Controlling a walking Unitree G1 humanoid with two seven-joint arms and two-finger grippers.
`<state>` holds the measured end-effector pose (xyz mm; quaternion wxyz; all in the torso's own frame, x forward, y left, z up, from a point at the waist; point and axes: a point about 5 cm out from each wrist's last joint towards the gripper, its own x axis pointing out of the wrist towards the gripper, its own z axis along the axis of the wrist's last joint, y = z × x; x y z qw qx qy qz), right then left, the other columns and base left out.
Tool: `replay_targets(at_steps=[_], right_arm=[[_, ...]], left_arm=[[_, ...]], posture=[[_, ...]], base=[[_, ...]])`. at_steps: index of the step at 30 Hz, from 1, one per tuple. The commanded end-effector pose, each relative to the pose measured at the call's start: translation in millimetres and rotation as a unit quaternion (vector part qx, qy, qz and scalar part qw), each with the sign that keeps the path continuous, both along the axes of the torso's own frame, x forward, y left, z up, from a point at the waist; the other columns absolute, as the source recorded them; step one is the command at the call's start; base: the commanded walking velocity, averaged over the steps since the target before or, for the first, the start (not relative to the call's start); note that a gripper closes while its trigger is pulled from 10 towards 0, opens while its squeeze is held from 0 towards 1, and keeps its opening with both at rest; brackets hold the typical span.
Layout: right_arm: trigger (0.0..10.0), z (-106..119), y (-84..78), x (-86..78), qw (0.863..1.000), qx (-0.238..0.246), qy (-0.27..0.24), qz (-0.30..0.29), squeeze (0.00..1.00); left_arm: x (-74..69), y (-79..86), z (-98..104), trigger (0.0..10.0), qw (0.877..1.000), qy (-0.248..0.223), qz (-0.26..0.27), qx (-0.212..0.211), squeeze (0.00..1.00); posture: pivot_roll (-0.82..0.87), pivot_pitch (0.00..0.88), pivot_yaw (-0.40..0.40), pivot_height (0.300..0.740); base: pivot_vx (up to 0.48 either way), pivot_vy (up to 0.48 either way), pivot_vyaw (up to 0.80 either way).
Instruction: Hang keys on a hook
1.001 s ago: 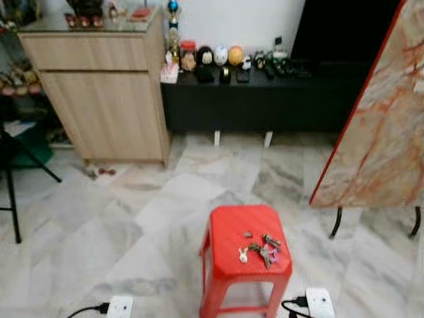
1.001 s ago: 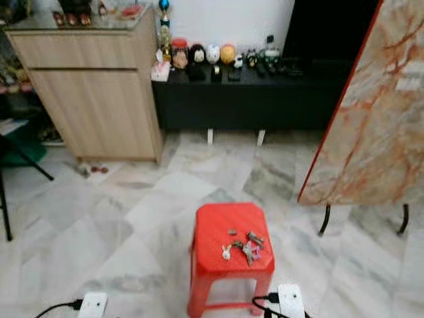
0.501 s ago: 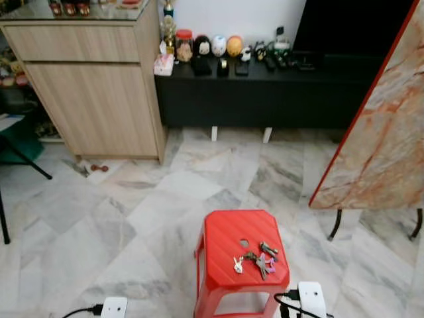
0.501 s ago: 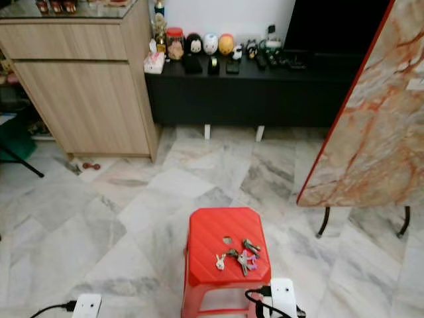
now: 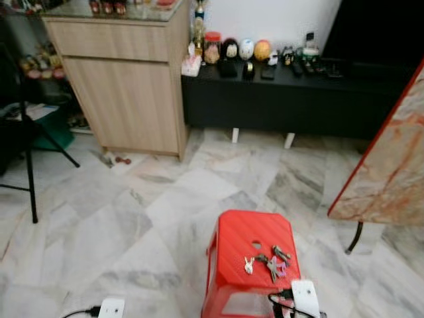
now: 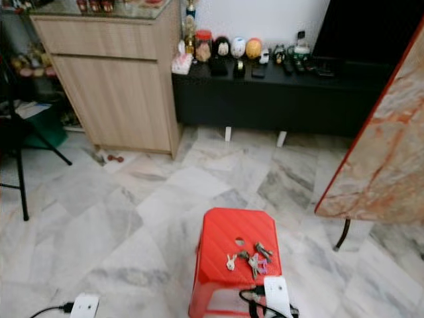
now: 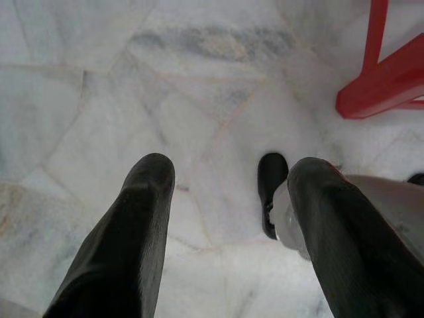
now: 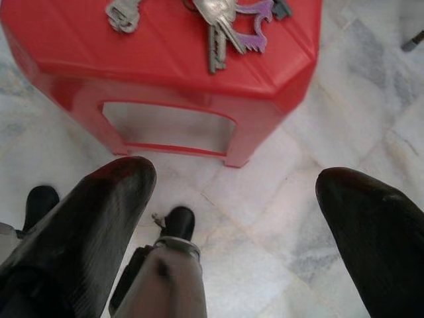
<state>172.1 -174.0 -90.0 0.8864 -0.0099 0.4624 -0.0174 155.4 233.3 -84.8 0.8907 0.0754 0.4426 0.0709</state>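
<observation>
The keys (image 8: 225, 23) lie in a loose bunch on the top of the red plastic stool (image 5: 254, 262), toward its right-hand side, with a purple tag among them and one small pale key a little apart to the left. We see our right gripper (image 8: 232, 218) spread wide and holding nothing, hanging low in front of the stool with its fingers pointing at the floor just short of the stool's near edge; our left gripper (image 7: 232, 218) is likewise parted and empty, over bare marble floor (image 5: 99, 218) beside one red stool leg. Compared with a second ago, the whole head picture has slid: the wooden cabinet (image 5: 129, 86) and the black low console (image 5: 291, 93) with its row of ornaments now sit further right in frame, the marble-patterned slab (image 5: 391, 179) is pushed toward the edge, and the black legs at the left have slid further right too. We take that as our own turning and stepping, not the keys moving. We judge the approach nearly done, with the reach down for the bunch next; we can make out no hook here.
</observation>
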Motion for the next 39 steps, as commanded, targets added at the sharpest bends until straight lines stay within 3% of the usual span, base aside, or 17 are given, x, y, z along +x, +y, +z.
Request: replay_targets(at_steps=[1, 9, 15, 25, 39], right_arm=[[10.0, -2.0, -4.0, -4.9, 1.0, -0.002, 0.009, -0.007, 0.0], [10.0, -2.6, -4.0, -6.1, 1.0, -0.003, 0.012, -0.006, 0.0], [10.0, -1.4, 2.2, -2.6, 1.0, -0.009, 0.004, 0.014, 0.0], [10.0, -1.3, 0.8, -3.0, 1.0, 0.002, 0.001, -0.005, 0.0], [10.0, -0.3, -3.5, -2.6, 1.0, 0.006, -0.008, -0.016, 0.0]], left_arm=[[2.4, -3.1, 0.4, 10.0, 1.0, -0.004, -0.006, 0.001, 0.0], [2.8, -3.9, 0.5, 10.0, 1.0, -0.007, -0.005, 0.001, 0.0], [3.3, -3.9, 0.9, 10.0, 1.0, -0.01, -0.005, 0.001, 0.0], [4.3, -4.6, 1.3, 10.0, 1.0, -0.013, -0.007, 0.002, 0.0], [4.8, -5.2, 1.8, 10.0, 1.0, -0.018, -0.008, 0.004, 0.0]], posture=[[0.11, 0.025, -0.066, 0.74], [0.11, 0.027, -0.067, 0.74], [0.11, 0.03, -0.067, 0.74], [0.11, 0.032, -0.066, 0.74], [0.11, 0.035, -0.065, 0.74]], base=[[0.0, 0.0, 0.0], [0.0, 0.0, 0.0], [0.284, 0.0, 0.09], [0.305, 0.0, 0.12], [0.0, 0.0, 0.0]])
